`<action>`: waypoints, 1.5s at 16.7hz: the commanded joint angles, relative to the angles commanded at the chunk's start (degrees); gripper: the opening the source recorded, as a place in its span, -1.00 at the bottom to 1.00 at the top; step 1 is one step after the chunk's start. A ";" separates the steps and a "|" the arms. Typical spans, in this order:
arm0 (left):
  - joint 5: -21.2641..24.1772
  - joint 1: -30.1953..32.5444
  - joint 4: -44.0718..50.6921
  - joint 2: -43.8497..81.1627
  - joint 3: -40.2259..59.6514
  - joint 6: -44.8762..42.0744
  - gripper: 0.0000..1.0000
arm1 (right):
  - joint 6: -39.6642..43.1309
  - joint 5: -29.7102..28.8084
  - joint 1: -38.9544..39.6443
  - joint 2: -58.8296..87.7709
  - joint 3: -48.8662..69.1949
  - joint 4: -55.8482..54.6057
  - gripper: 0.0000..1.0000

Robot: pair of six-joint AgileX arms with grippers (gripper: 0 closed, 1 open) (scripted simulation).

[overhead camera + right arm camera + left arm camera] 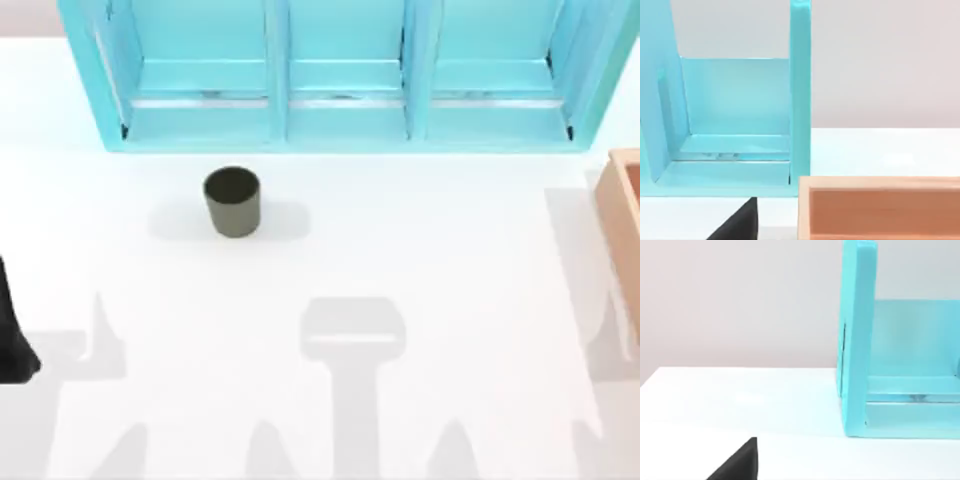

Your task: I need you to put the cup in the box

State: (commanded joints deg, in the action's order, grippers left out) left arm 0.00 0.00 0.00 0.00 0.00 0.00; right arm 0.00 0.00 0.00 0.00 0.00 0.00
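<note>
The cup (232, 201), small, dark olive-grey and handleless, stands upright on the white table left of centre, just in front of the turquoise shelf unit. The tan-orange box (624, 225) sits at the table's right edge, partly cut off by the top view; its near wall and paler rim (880, 207) are close in the right wrist view. My left arm (12, 335) is parked at the table's left edge, well apart from the cup. A dark part of my left gripper (737, 465) and of my right gripper (737, 222) shows in each wrist view. Neither holds anything that I can see.
A big turquoise three-bay shelf unit (345, 75) spans the back of the table; its end walls (857, 340) (800, 95) stand near each wrist camera. White tabletop (400, 250) stretches between the cup and the box.
</note>
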 joint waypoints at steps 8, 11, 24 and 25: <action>0.00 0.00 0.00 0.00 0.00 0.00 1.00 | -3.71 -2.98 5.55 7.05 10.80 3.05 1.00; 0.00 0.00 0.00 0.00 0.00 0.00 1.00 | -7.11 -5.79 10.75 16.33 23.30 7.90 1.00; 0.00 0.00 0.00 0.00 0.00 0.00 1.00 | -21.52 -19.57 28.88 71.98 86.59 34.40 1.00; 0.00 0.00 0.00 0.00 0.00 0.00 1.00 | -23.01 -19.97 30.43 75.57 90.11 35.86 1.00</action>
State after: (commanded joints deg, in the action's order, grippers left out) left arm 0.00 0.00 0.00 0.00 0.00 0.00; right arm -23.01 -19.97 30.43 75.57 90.11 35.86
